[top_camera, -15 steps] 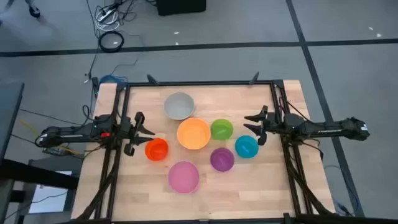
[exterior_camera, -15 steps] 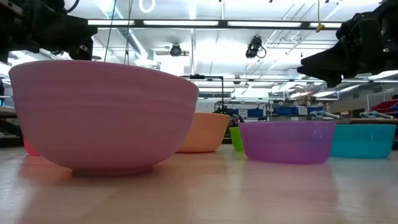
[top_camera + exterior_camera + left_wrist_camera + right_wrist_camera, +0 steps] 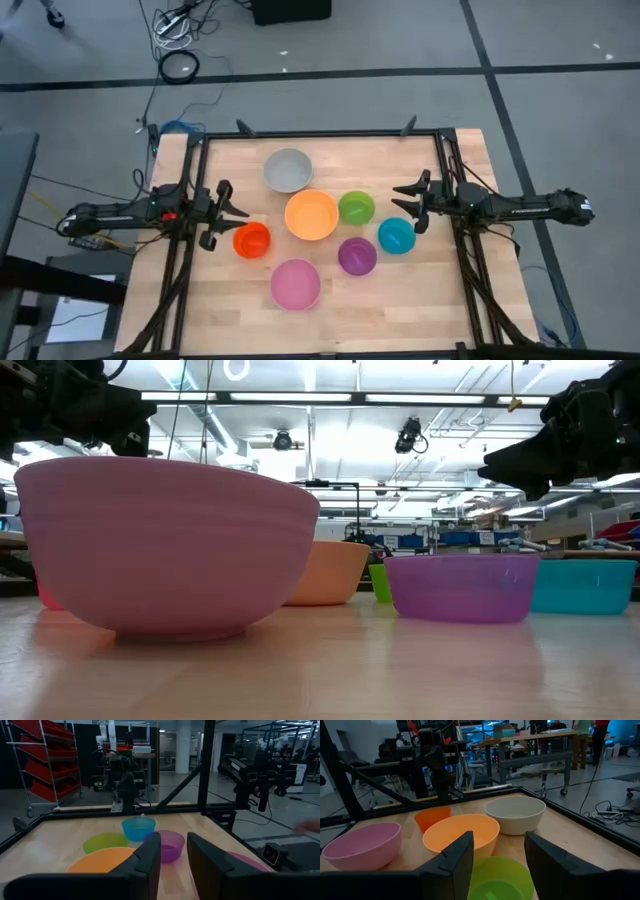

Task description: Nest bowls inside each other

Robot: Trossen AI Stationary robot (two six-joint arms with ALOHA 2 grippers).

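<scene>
Several bowls stand apart on their bases on the wooden table: grey (image 3: 288, 170) at the far side, orange (image 3: 311, 215) in the middle, green (image 3: 356, 208), blue (image 3: 396, 236), purple (image 3: 357, 256), pink (image 3: 296, 283) nearest the front, and red-orange (image 3: 251, 240). My left gripper (image 3: 232, 213) hovers open at the table's left, just beside the red-orange bowl. My right gripper (image 3: 402, 207) hovers open at the right, above the gap between the green and blue bowls. Neither has anything between its fingers.
A dark metal frame (image 3: 320, 133) runs along the table's far edge and down both sides, under the arms. Bare wood lies along the far corners and the front of the table (image 3: 400, 310). Beyond the table stand workbenches and red shelving (image 3: 45, 765).
</scene>
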